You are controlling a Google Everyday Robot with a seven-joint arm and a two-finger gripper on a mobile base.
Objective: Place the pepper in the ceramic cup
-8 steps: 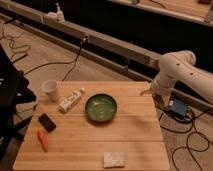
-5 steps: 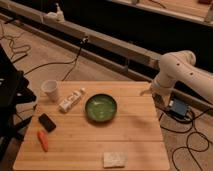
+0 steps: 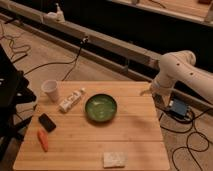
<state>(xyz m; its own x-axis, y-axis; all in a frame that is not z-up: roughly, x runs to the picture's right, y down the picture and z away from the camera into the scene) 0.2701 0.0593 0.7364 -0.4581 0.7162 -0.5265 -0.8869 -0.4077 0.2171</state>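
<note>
Bamboo table [image 3: 130, 142] carries orange-red tapered pepper [image 3: 43, 140] and white ceramic cup [image 3: 50, 90]; gripper [image 3: 148, 91], fingers released, hangs at its right edge.

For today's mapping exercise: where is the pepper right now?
In the camera view the pepper lies on the table near its front-left corner, beside the black device; the gripper hangs by the far right edge.

Wooden table [image 3: 137, 137] holds ceramic cup [image 3: 50, 90], tube [image 3: 72, 100], bowl [image 3: 101, 108], black device [image 3: 47, 122], pepper [image 3: 43, 140], sponge [image 3: 114, 159]; end effector [image 3: 148, 91] near right edge.
</note>
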